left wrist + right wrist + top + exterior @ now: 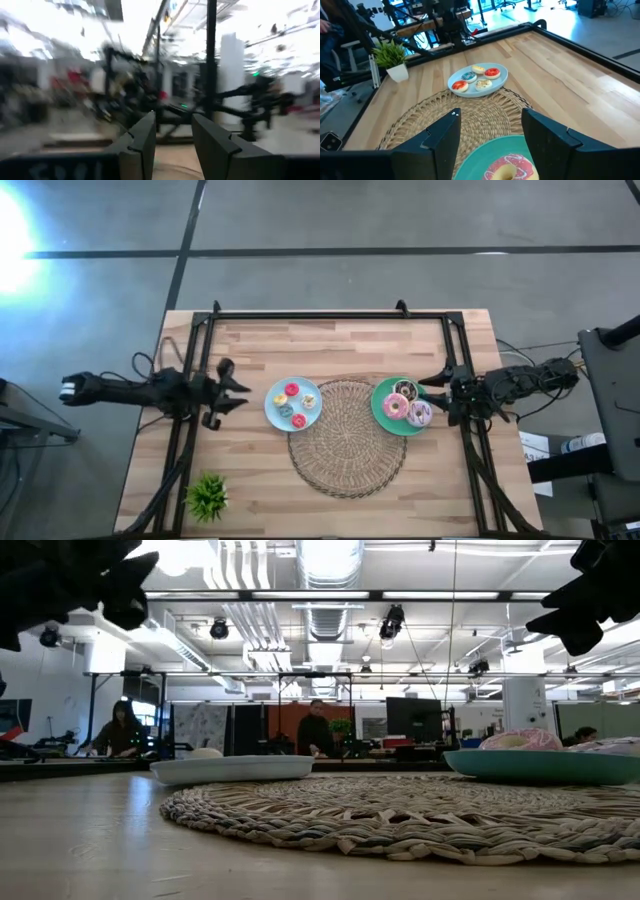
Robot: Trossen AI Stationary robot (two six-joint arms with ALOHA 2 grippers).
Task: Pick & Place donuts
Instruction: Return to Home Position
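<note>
Both arms hang clear of the wooden table (330,345), and we find nothing in either gripper. The left gripper (173,120), its two fingers parted by a modest gap with only air between them, sits above the table's left side, just beside the light-blue plate (271,406). On that plate lie the small donuts (468,76), five as we count them from the right wrist view, frosted in blue, red and pale yellow. The right gripper (491,115), fingers likewise apart and holding nothing, hovers over the outer edge of the green plate (381,402) on the table's right side. That plate carries the three larger donuts packed close together: the dark brown donut (404,389), the pink-frosted donut (396,408) and the lilac-white donut (420,415). Between the two plates lies a round woven mat (345,450), each plate overlapping its rim. A small green plant (207,496) stands near a left corner of the table, well apart from the plates. Three people (120,728) show in the room behind.
</note>
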